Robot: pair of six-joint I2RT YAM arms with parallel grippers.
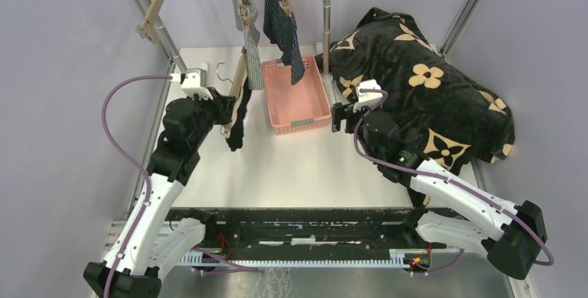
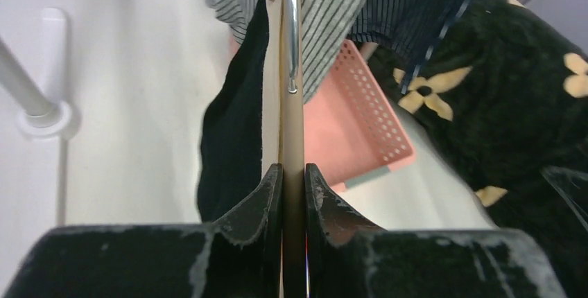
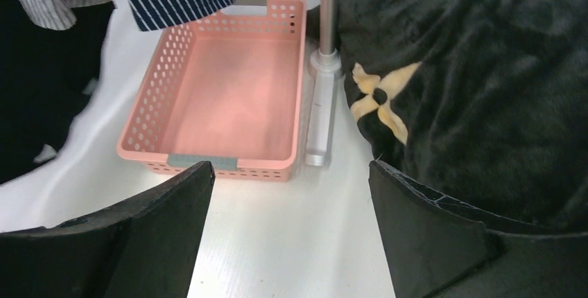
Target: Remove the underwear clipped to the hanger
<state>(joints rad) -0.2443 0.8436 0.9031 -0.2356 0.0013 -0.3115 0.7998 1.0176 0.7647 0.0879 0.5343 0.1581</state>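
No words, numbers or brand names can be read anywhere. The only signs are the tan flower and star marks [image 1: 425, 75] printed across the black blanket [image 1: 457, 114] at the table's [image 1: 291, 166] right edge. One may be interlocked letters, but it is too blurred to tell.

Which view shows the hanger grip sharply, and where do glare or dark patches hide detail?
Left wrist: left tool soft up close, yet the hanger clamped in it reads clearly; glare streaks the metal hook. Top external: even light, but the black underwear merges with the dark arm. Right wrist: basket slightly soft.
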